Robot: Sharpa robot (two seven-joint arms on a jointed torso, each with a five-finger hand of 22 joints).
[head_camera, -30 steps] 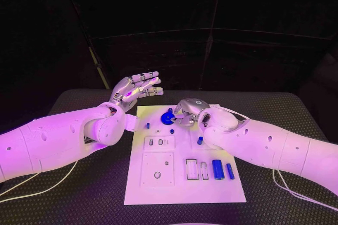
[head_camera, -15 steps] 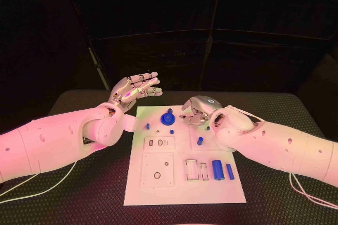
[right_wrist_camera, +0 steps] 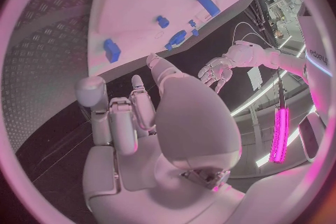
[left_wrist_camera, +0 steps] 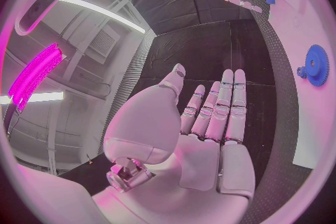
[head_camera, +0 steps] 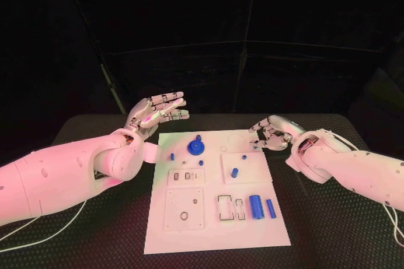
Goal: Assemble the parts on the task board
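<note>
Small blue plastic parts are scattered over the white rectangular task board in the middle of the black table. A blue toothed gear wheel lies flat near the board's far edge, and two blue cylindrical pegs lie side by side nearer the robot. All are judged light, rigid and rather slippery; the gear is best pinched across its rim, a peg round its middle. The left hand is held raised beyond the board's far left corner, fingers spread, holding nothing. The right hand hovers off the far right corner, fingers loosely curled and apart, nothing seen in it.
</note>
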